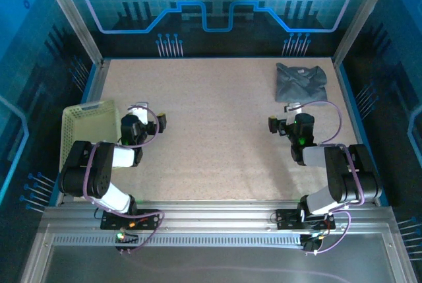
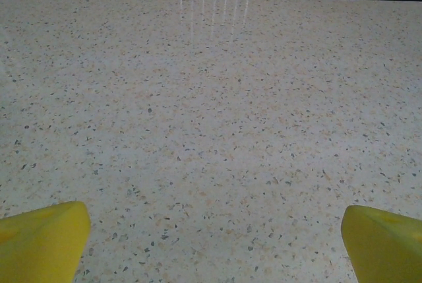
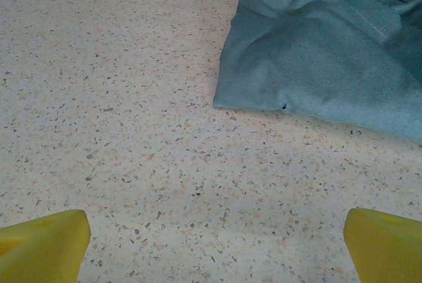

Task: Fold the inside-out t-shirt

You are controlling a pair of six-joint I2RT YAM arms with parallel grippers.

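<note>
Desk, beige and speckled like stone [image 1: 217, 138], takes up most of my overhead view. At its 9 o'clock edge I see the pale yellow-green plastic mesh basket [image 1: 82, 131], just beside the left arm. At roughly 1 o'clock the dark slate-grey fabric t-shirt [image 1: 302, 82] lies crumpled in a heap near the far right corner, with a stitched seam visible in my right wrist view. My right end effector [image 1: 282, 117] sits near it at 3 o'clock, apart from the cloth, jaws wide and holding nothing. My left end effector [image 1: 150, 113], near 9 o'clock, is likewise spread wide over bare desk, empty.
</note>
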